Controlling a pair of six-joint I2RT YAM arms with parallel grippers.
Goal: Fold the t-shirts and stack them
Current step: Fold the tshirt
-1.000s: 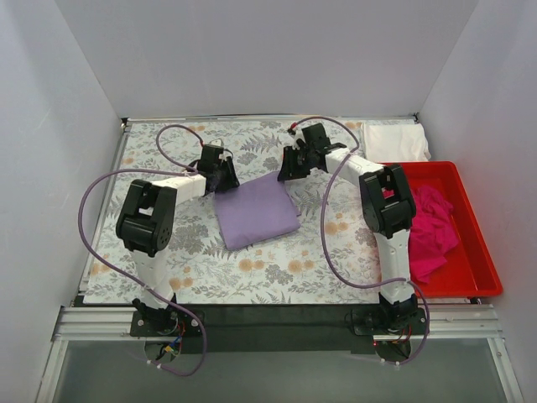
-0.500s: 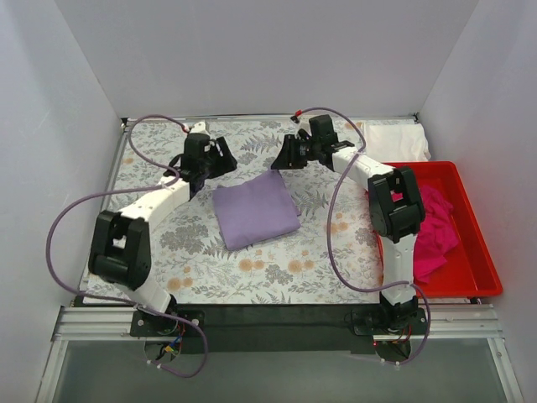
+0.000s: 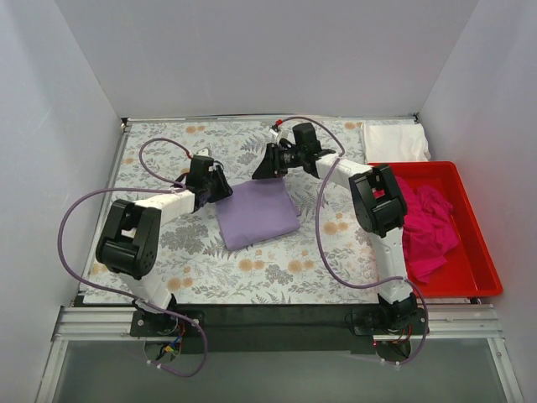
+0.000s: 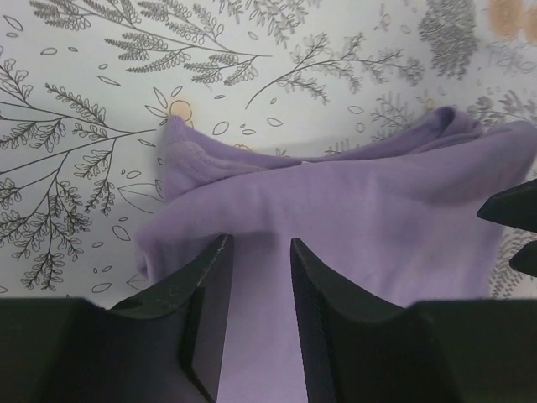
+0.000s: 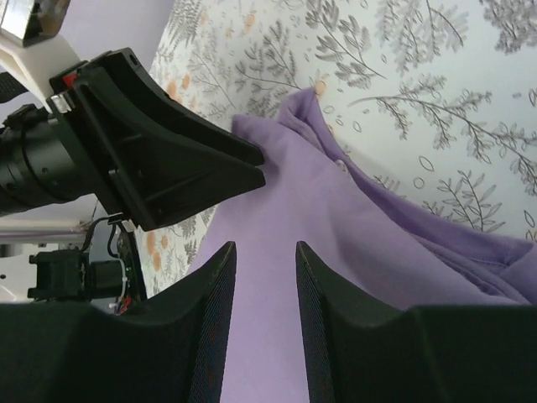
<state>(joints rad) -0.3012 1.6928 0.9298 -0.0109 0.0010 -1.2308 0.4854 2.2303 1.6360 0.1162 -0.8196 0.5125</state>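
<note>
A folded lavender t-shirt (image 3: 256,211) lies on the tablecloth in the middle. My left gripper (image 3: 220,189) is at its far left corner. In the left wrist view, the left gripper (image 4: 258,243) stands open, its tips resting on the lavender t-shirt (image 4: 361,218) with flat cloth showing in the gap. My right gripper (image 3: 262,165) is at the shirt's far edge. In its wrist view the right gripper (image 5: 264,248) is also open over the lavender t-shirt (image 5: 336,243). A white t-shirt (image 3: 394,141) lies folded at the back right. A magenta t-shirt (image 3: 424,231) lies crumpled in the bin.
The red plastic bin (image 3: 485,260) stands along the right side of the table. The floral tablecloth (image 3: 159,243) covers the table. White walls close in on the left, back and right. Purple cables loop over both arms.
The left gripper rose, then came back down to the shirt's far left corner. The right gripper moved left along the shirt's far edge.
</note>
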